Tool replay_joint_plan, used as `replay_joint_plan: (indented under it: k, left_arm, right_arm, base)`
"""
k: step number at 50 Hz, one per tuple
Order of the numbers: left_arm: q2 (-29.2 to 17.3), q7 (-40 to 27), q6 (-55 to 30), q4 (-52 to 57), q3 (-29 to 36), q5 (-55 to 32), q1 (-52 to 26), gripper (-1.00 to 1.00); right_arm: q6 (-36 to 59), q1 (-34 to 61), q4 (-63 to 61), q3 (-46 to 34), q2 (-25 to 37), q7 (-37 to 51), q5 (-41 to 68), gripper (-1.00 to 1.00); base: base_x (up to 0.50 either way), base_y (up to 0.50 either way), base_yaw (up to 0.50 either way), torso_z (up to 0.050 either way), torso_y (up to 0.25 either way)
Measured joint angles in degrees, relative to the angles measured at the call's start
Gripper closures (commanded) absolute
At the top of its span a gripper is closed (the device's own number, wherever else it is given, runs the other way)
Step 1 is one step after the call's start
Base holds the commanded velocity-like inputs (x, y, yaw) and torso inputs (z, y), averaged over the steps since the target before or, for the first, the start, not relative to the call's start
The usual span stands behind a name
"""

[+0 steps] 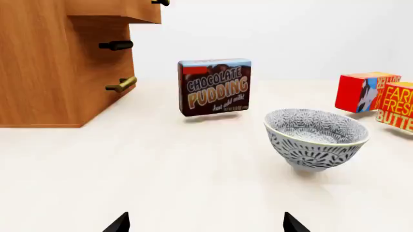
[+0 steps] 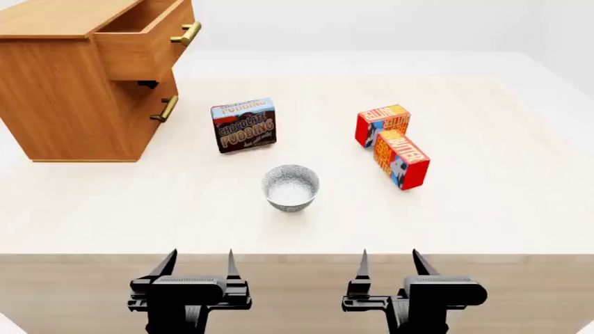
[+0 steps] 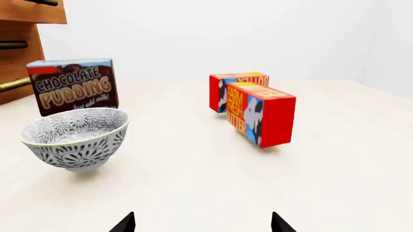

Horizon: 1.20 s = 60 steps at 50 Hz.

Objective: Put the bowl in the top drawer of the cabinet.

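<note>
The grey-and-white patterned bowl [image 2: 291, 186] stands upright on the pale table, mid-way between both arms; it also shows in the left wrist view [image 1: 316, 137] and the right wrist view [image 3: 76, 137]. The wooden cabinet [image 2: 65, 97] sits at the far left. Its top drawer [image 2: 139, 38] is pulled out, brass handle forward; the lower drawer's handle [image 2: 166, 108] sits flush. My left gripper [image 2: 197, 268] and right gripper [image 2: 390, 267] hover open at the table's near edge, short of the bowl, holding nothing.
A chocolate pudding box [image 2: 244, 124] stands upright behind the bowl, towards the cabinet. Two red-and-yellow butter boxes [image 2: 401, 159] [image 2: 382, 122] lie to the bowl's right. The table's near edge [image 2: 297, 255] runs just ahead of both grippers.
</note>
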Motion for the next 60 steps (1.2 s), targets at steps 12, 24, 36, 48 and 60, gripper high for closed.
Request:
replay_joint_plan:
  k: [12, 24, 36, 48, 60]
  left_arm:
    - [-1.4, -2.0, 0.6, -0.1, 2.0, -0.2, 0.1, -1.0]
    - [-3.0, -3.7, 0.8, 0.0, 4.3, -0.3, 0.2, -1.0]
    - [-4.1, -4.9, 0.8, -0.1, 5.8, -0.7, 0.1, -1.0]
    - [-5.0, -5.6, 0.6, -0.1, 6.9, -1.7, 0.0, -1.0]
    - [-5.7, -6.3, 0.5, 0.0, 7.8, -2.6, -0.1, -1.0]
  right_arm:
    - [0.1, 0.1, 0.2, -1.7, 1.3, 1.7, 1.2, -1.0]
    - [0.1, 0.3, 0.4, -3.3, 2.7, 3.4, 2.8, -1.0]
    - [0.1, 0.4, 0.4, -4.5, 3.7, 4.6, 4.0, -1.0]
    - [-0.2, 0.5, 0.3, -5.4, 4.5, 5.4, 5.3, -1.0]
    - [-0.7, 0.4, 0.3, -6.3, 5.4, 6.2, 6.3, -1.0]
  base:
    - [0.0, 0.0, 0.0, 0.0, 0.0]
    - [0.0, 0.0, 0.0, 0.032, 0.0]
    - [0.0, 0.0, 0.0, 0.05, 0.0]
    - [0.0, 0.0, 0.0, 0.05, 0.0]
    - [0.0, 0.0, 0.0, 0.05, 0.0]
